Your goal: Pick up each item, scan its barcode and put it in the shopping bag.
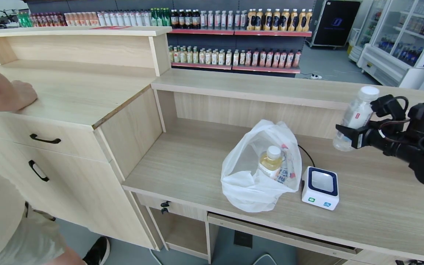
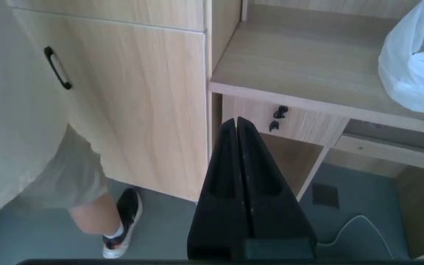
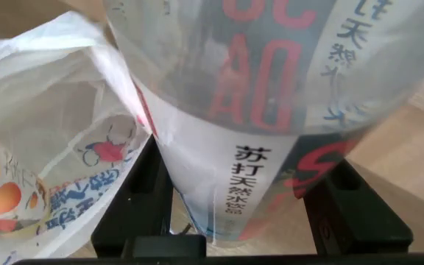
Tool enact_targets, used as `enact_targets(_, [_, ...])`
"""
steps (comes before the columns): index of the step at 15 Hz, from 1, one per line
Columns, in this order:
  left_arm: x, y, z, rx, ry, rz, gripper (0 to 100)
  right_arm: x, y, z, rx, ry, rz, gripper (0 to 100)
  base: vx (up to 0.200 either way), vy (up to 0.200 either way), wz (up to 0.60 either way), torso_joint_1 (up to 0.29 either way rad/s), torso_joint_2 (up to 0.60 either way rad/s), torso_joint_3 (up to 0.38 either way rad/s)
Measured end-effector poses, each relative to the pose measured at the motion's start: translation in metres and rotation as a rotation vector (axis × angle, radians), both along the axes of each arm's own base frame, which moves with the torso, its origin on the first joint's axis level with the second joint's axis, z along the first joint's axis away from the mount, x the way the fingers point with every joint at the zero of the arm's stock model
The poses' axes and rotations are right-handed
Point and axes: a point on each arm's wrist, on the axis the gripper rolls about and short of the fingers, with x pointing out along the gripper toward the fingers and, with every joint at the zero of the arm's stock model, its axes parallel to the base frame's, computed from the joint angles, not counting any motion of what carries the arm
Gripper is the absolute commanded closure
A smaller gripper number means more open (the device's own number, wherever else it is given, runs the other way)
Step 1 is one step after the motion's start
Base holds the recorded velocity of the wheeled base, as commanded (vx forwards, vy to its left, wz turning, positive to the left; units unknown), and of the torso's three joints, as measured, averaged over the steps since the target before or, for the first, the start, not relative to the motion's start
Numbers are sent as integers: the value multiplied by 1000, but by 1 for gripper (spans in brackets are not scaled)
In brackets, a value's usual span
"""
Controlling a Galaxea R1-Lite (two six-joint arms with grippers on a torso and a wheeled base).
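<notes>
Your right gripper (image 1: 359, 127) is clamped on a clear water bottle (image 1: 355, 114), white cap up and slightly tilted. It holds the bottle above the counter (image 1: 197, 165), to the right of the shopping bag (image 1: 241, 176) and beyond the scanner (image 1: 320, 187), not over its window. The right wrist view confirms the grip: one finger (image 3: 135, 199) sits on each side of the labelled body. The printed bag and its contents lie just beside. The bag stands open on the counter, touching the scanner's left side. It already contains a bottle of yellow drink (image 1: 271, 162), upright, so at least one item is judged bagged. Your left gripper (image 2: 235, 136) hangs above counter level in front of the cabinet, fingers pressed together on nothing, and it takes no part. Whether the held bottle has been scanned cannot be told. On this evidence, the work outstanding is to present its barcode to the scanner window and then lower it through the bag mouth. The task is judged well advanced.
</notes>
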Motion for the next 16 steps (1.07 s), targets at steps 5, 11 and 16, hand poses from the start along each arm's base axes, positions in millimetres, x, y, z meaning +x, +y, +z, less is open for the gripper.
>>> enact_targets(5, [0, 0, 0, 0, 0, 0, 100, -56, 12, 1, 96, 45, -232, 100, 0, 0, 0, 0, 0, 0])
enact_targets(11, [0, 0, 0, 0, 0, 0, 100, -67, 18, 9, -8, -4, -357, 100, 0, 0, 100, 1, 0, 0])
enact_targets(16, [0, 0, 0, 0, 0, -1, 100, -63, 25, 12, -3, -29, -330, 100, 0, 0, 360, 1, 1, 0])
